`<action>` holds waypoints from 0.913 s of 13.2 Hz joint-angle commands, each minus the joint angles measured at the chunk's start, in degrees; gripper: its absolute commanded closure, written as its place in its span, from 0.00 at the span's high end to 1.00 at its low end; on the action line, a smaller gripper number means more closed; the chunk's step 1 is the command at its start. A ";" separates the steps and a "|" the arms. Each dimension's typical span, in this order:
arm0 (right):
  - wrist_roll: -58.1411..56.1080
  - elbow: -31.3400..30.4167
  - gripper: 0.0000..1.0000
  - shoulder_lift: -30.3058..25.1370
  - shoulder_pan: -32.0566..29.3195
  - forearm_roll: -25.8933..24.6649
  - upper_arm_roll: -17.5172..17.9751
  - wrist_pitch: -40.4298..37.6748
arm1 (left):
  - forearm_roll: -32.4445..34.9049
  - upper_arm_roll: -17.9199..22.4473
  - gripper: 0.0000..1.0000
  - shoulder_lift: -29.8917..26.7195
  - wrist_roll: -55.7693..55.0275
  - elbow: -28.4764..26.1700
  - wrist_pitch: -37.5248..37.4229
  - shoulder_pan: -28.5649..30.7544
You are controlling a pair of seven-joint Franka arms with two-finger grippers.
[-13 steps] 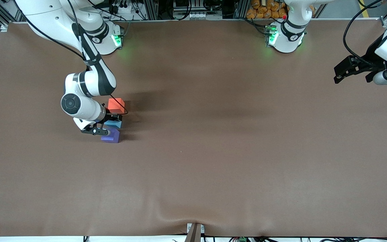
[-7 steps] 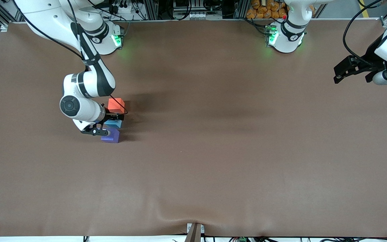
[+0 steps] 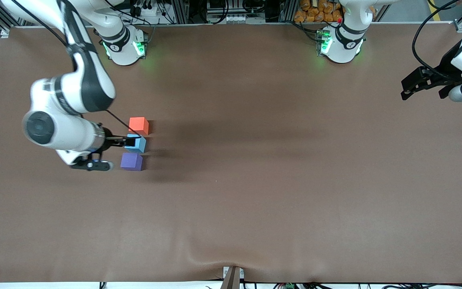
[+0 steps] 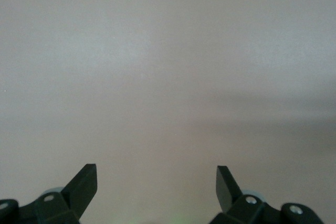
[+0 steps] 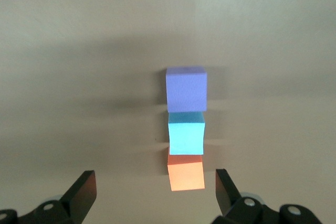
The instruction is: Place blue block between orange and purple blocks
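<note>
Jaws wide, above blue block (image 5: 186,132)

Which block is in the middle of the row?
The blue block. It sits between the orange block and the purple block.

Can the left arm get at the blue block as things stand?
Probably not easily. The left gripper waits open at the left arm's end of the table, while the blue block sits between the orange block and purple block, with the open right gripper close by.
</note>
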 commanded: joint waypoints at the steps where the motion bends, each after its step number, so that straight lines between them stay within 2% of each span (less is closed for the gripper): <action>1: -0.71 9.59 1.00 1.20 -2.63 -0.30 0.44 -4.50 | 0.00 -0.61 1.00 -0.75 1.24 0.16 -0.70 0.56; 4: -0.71 16.19 1.00 1.20 -6.13 0.39 0.44 -10.02 | 0.00 -0.61 1.00 -0.93 1.24 0.25 -0.78 0.56; 6: -1.49 17.79 1.00 0.76 -7.38 0.14 0.44 -13.89 | 0.00 -0.44 1.00 -0.93 1.15 1.12 -0.96 0.56; 12: -7.57 26.31 1.00 -1.52 -9.91 -5.31 0.26 -26.11 | 0.00 -0.52 1.00 -0.49 1.50 1.30 -2.45 0.56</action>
